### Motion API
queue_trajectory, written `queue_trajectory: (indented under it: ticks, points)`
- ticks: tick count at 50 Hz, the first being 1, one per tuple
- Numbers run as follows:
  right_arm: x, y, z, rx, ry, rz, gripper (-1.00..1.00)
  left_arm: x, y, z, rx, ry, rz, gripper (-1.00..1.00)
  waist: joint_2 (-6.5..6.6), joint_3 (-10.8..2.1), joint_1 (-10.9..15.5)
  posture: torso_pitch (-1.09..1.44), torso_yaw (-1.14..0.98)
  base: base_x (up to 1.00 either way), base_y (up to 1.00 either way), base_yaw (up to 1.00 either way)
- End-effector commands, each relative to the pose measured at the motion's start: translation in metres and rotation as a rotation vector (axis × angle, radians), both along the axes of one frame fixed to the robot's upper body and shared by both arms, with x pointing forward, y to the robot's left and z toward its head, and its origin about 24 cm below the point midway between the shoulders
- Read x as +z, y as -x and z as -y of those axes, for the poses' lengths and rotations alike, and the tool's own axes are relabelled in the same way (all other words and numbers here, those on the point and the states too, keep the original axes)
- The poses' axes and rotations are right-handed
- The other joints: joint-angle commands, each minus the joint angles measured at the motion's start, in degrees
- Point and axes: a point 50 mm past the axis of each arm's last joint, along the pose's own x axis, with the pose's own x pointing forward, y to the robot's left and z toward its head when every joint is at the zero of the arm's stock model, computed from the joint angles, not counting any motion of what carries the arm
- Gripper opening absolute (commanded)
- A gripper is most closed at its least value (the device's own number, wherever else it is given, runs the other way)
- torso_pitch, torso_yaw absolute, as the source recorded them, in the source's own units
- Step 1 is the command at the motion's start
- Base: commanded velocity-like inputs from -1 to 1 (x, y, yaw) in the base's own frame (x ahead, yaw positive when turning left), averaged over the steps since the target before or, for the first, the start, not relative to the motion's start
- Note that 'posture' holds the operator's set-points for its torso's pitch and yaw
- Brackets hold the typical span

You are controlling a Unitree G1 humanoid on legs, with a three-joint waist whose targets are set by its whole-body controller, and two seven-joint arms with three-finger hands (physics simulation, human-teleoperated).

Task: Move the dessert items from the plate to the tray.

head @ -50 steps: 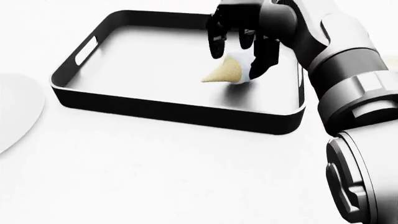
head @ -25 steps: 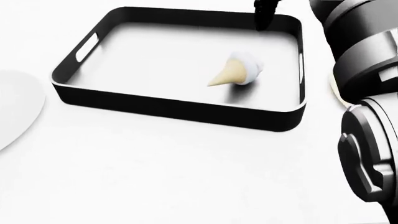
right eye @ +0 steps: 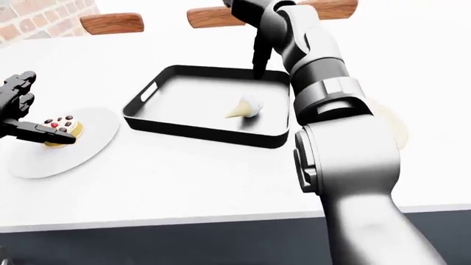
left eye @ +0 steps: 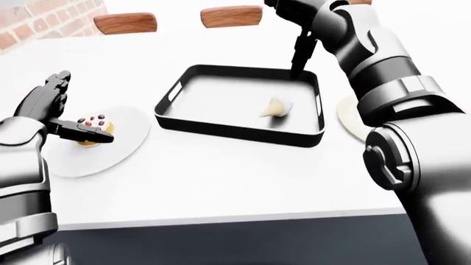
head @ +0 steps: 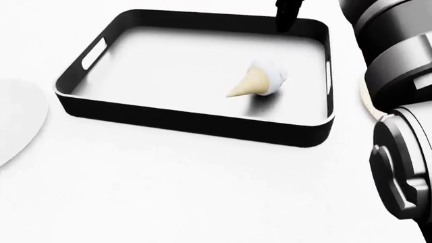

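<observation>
A black tray [left eye: 221,125] sits on the white table. An ice cream cone [head: 257,81] lies on its side inside it, right of the middle. My right hand [left eye: 298,52] is open and empty, raised above the tray's top right rim with its fingers hanging down. A white plate [left eye: 95,157] lies left of the tray and holds a small berry-topped cake [left eye: 92,131]. My left hand [left eye: 77,110] is open beside the cake, with one finger reaching across it.
A second white plate [left eye: 347,113] lies right of the tray, partly hidden by my right arm. Three wooden chair backs [left eye: 125,22] stand beyond the table. The table's near edge [left eye: 221,218] runs along the bottom of the left-eye view.
My right hand let go of the cone and rose out of the tray to the top of the head view. The cone now lies alone in the tray.
</observation>
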Motion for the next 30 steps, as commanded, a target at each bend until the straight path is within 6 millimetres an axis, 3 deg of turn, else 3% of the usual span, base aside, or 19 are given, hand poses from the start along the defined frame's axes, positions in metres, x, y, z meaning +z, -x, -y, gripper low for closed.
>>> queue_trajectory:
  ticks: [1,17,30]
  points:
    - [0.026,0.007,-0.002,0.016,-0.02,0.095,1.0,0.026,0.002,-0.002,0.018,-0.049,0.108,1.0,0.44,-1.83,-0.07,0.0,0.0,0.0,0.0,0.0]
    - [0.021,0.006,0.0,0.009,-0.03,0.087,1.0,0.0,0.005,-0.008,0.045,-0.028,0.065,1.0,0.85,-1.85,-0.35,0.0,0.0,0.0,0.0,0.0]
    - [0.02,0.005,0.001,0.009,-0.029,0.083,1.0,-0.004,0.004,-0.008,0.042,-0.025,0.048,1.0,0.83,-1.87,-0.38,0.0,0.0,0.0,0.0,0.0]
